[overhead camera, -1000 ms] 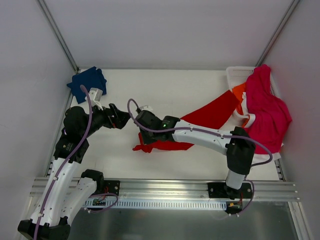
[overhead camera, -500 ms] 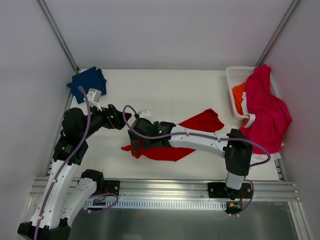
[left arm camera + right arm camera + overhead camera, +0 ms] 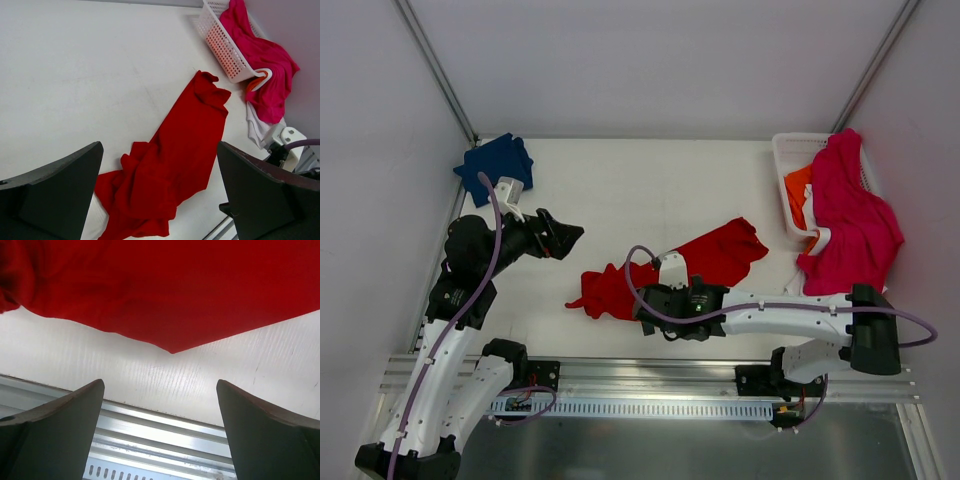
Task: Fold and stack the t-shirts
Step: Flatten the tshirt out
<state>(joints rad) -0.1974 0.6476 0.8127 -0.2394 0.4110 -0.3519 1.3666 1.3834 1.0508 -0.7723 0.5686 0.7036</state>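
While the red t-shirt point(image 3: 690, 265) lies rumpled and stretched slantwise across the white table point(image 3: 650, 180), its bunched end to the left and its other end reaching toward the basket point(image 3: 782, 160), neither arm has hold of it; the right gripper point(image 3: 160, 384) sits low at the shirt's near edge, jaws spread wide with only bare table between them and the hem just beyond the fingertips; the left gripper point(image 3: 159, 147) hangs above the table on the left side, jaws likewise wide apart and empty, facing the shirt; a navy t-shirt point(image 3: 497, 165) rests folded in the far left corner, well apart from the red one; over the basket at the far right a magenta t-shirt point(image 3: 850, 215) is draped, an orange one point(image 3: 798, 185) shows inside, and white cloth point(image 3: 820, 240) hangs below.
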